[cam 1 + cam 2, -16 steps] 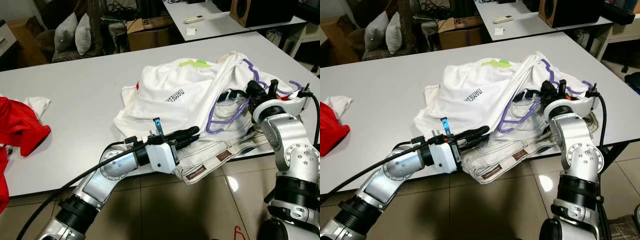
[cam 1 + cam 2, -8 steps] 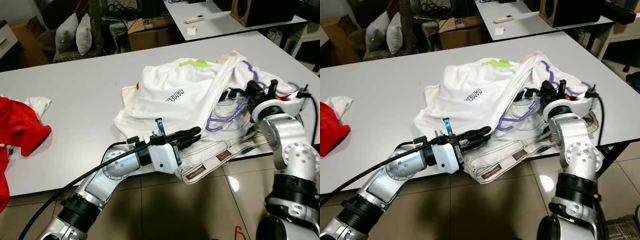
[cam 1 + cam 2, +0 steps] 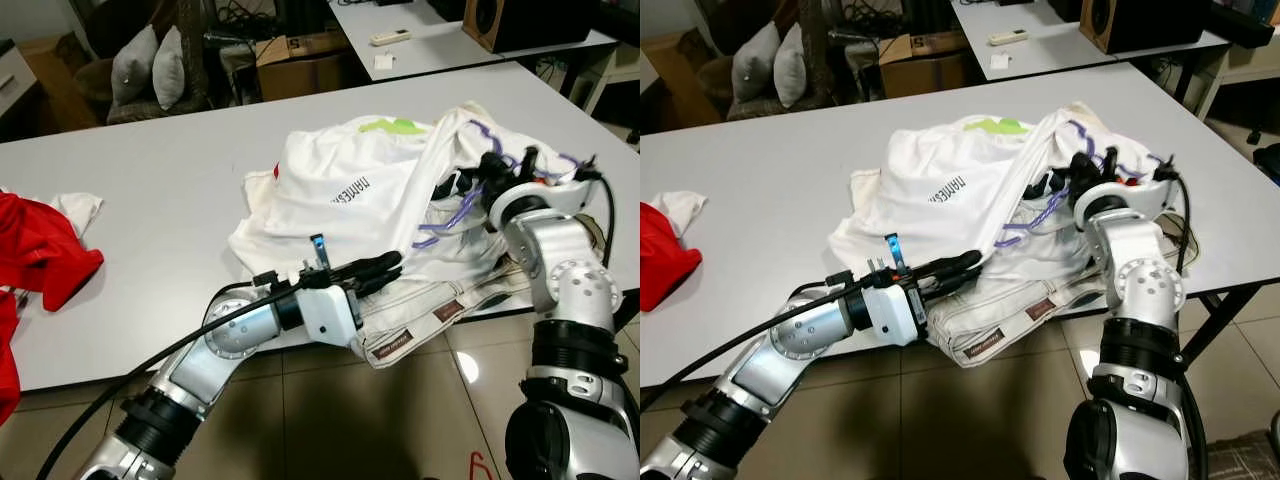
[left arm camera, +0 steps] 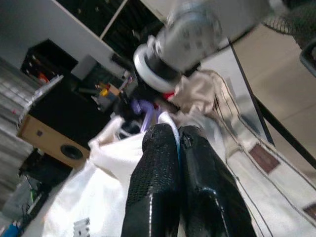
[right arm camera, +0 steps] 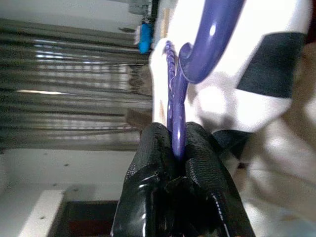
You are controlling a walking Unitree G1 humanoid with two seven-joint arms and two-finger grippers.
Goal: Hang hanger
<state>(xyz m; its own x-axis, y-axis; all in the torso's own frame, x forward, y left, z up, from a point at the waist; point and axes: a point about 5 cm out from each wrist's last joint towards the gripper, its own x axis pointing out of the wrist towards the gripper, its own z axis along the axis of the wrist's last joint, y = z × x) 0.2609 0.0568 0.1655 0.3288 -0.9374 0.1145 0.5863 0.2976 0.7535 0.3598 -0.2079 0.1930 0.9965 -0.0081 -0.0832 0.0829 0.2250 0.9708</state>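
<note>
Right wrist view: we find the right gripper (image 5: pixel 174 148) clenched on the purple hanger (image 5: pixel 197 54), the plastic bar pinched between both black fingers (image 5: pixel 148 163). In the left eye view the same gripper (image 3: pixel 487 172) sits at about 2 o'clock of the clothes pile, with the hanger (image 3: pixel 452 212) partly buried in the white T-shirt (image 3: pixel 345 190), its loops emerging from the folds.

We note the left gripper (image 3: pixel 375 268) at 6 o'clock of the pile, near the table's (image 3: pixel 150 200) front edge. In the left wrist view its fingers (image 4: pixel 163 163) are pressed together with a thin edge of white fabric seemingly trapped between them; we judge it to be holding the shirt, though the grip is hard to confirm. Light-coloured jeans (image 3: pixel 430 310) hang over the table edge just beneath.

Assessment: the hanger is secured but not yet fully inside the T-shirt. We see no rail or hook to receive it. Working the hanger further into the white T-shirt, so that the shirt hangs on it, remains outstanding. A red garment (image 3: pixel 40 250) lies well apart at 9 o'clock, uninvolved.
</note>
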